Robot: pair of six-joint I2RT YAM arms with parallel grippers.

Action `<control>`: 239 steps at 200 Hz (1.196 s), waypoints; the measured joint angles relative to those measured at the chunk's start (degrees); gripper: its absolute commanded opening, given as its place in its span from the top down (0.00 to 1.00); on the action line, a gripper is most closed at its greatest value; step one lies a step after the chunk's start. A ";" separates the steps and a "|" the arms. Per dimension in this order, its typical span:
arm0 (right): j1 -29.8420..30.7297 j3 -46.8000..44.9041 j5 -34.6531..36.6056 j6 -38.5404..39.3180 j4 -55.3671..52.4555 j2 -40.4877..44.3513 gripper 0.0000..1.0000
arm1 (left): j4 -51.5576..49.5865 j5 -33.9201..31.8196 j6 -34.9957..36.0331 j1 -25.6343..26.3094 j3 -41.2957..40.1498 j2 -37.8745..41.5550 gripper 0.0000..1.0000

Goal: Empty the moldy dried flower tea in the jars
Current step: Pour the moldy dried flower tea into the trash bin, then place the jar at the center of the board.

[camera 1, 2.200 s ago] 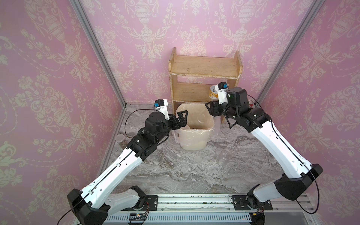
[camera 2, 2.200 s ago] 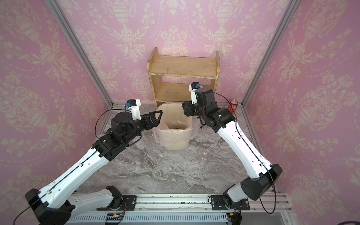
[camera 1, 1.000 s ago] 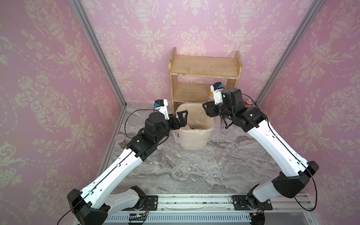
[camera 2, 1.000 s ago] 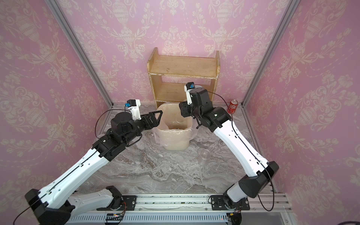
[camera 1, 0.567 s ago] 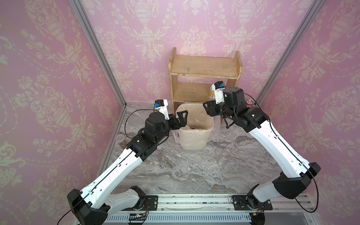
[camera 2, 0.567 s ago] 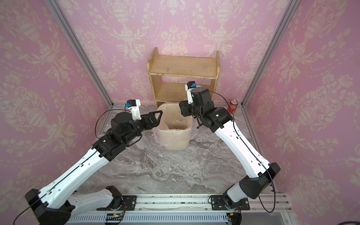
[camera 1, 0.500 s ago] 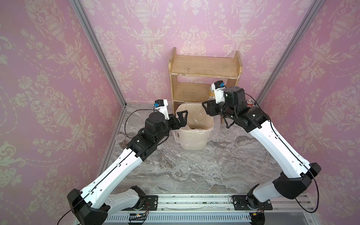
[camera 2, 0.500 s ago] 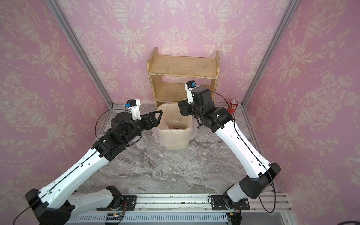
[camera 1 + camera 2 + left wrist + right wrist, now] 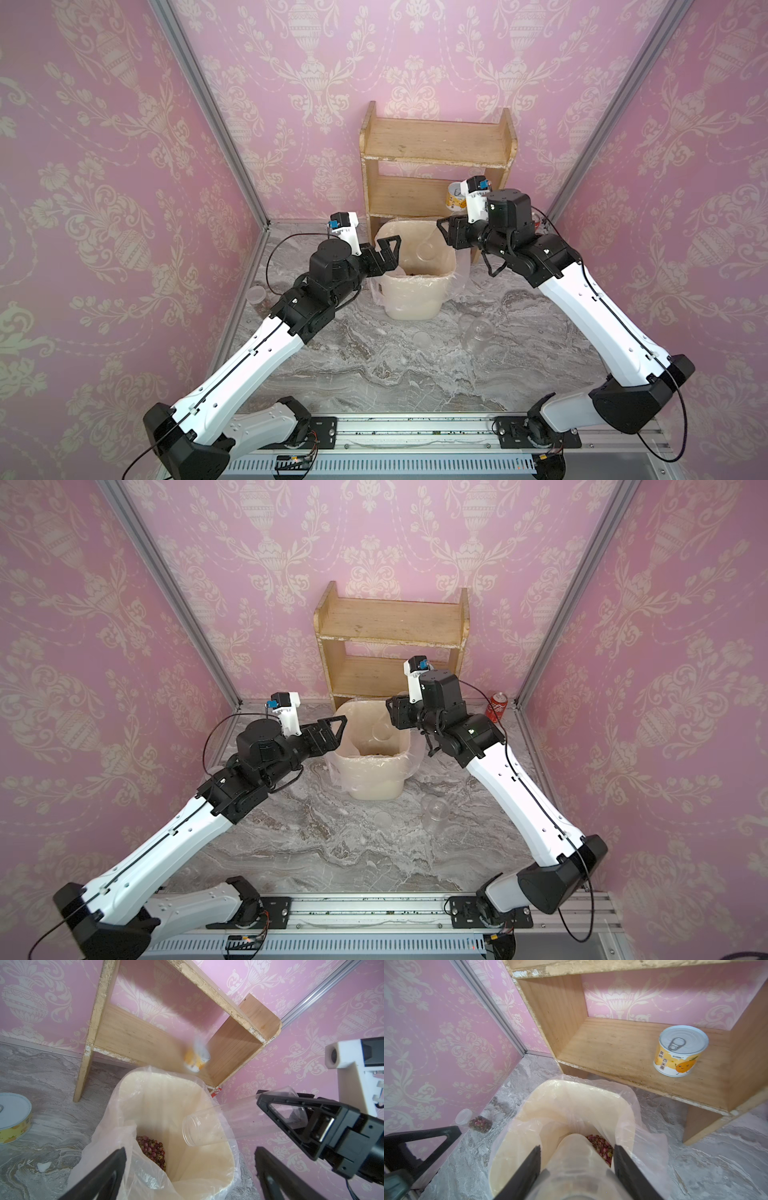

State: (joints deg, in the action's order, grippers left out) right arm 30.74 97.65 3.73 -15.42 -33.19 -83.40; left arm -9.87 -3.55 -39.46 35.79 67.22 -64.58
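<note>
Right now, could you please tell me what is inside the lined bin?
Pinkish dried flower buds lie heaped at the bottom of the bin. The clear jar in the right end effector tilts above it. Liner folds cover the remaining floor.

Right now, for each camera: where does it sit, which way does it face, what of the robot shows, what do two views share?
Both top views: high in front, facing down and back at the bin and shelf; both whole arms, left gripper and right gripper.
Left wrist: on the left arm, facing the bin; own open fingers, and the right gripper holding the jar.
Right wrist: on the right arm, facing down the jar into the bin; own fingers.
Shared: both wrist views show the tea.
</note>
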 measured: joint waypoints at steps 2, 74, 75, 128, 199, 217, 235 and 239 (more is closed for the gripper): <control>0.13 0.24 0.44 0.24 -0.24 -0.04 0.70 | 0.02 0.00 0.00 0.00 0.00 0.00 0.01; -7.43 -10.03 -6.34 -9.94 8.50 8.41 0.66 | 3.39 4.98 -3.65 -2.05 -0.81 -0.07 0.01; -7.58 -10.25 -6.60 -10.38 8.83 8.61 0.66 | 3.54 5.42 -3.91 -2.27 -0.85 -0.07 0.01; -11.13 -19.32 -16.74 -25.29 23.63 15.04 0.64 | 12.22 16.24 -16.92 -7.89 -2.69 -2.60 0.01; -11.13 -27.63 -22.62 -41.24 38.42 16.09 0.64 | 24.20 23.10 -30.10 -7.87 -4.00 -7.82 0.01; -11.13 -28.20 -23.12 -43.28 40.37 16.11 0.64 | 26.12 24.15 -32.28 -7.82 -4.61 -9.01 0.01; -11.13 -28.79 -23.47 -44.94 42.14 16.09 0.64 | 27.32 24.48 -33.73 -7.76 -4.66 -9.68 0.03; -11.13 -28.94 -23.52 -45.29 42.56 16.09 0.64 | 27.76 24.55 -34.03 -7.76 -4.66 -9.75 0.04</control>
State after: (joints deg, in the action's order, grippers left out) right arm 19.62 68.71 -19.79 -60.71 9.37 -67.31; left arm 17.89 20.99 -73.49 28.03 62.57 -74.32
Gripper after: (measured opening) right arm 0.554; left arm 0.984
